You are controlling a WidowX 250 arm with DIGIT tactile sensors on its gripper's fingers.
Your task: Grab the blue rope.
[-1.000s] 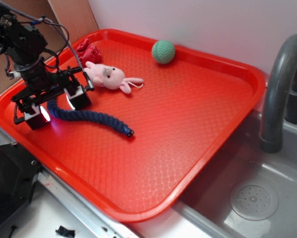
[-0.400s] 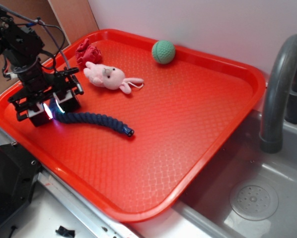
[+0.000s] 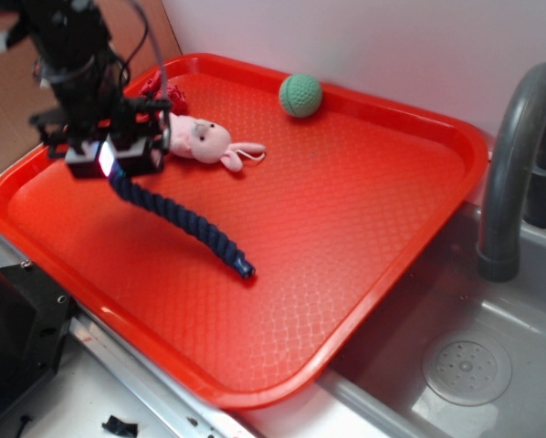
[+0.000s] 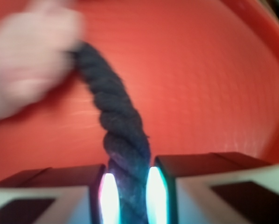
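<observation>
The blue rope (image 3: 183, 221) is a thick dark navy twisted rope. One end is pinched in my gripper (image 3: 110, 161), which is shut on it and raised above the left part of the red tray (image 3: 346, 210). From there the rope slopes down to the right, and its capped far end (image 3: 245, 270) rests on the tray. In the wrist view the rope (image 4: 114, 116) runs up from between my two glowing pads (image 4: 109, 193), with my gripper (image 4: 129, 196) clamped on it.
A pink plush bunny (image 3: 204, 140) lies just right of the gripper, blurred pink in the wrist view (image 4: 27, 56). A red cloth lump (image 3: 163, 91) sits behind it. A green ball (image 3: 300, 95) rests near the back rim. A grey faucet (image 3: 515, 155) and sink (image 3: 465, 365) are to the right.
My gripper closed on the rope's left end, then rose and moved toward the back. The held end lifted off the tray, and the far end slid slightly forward.
</observation>
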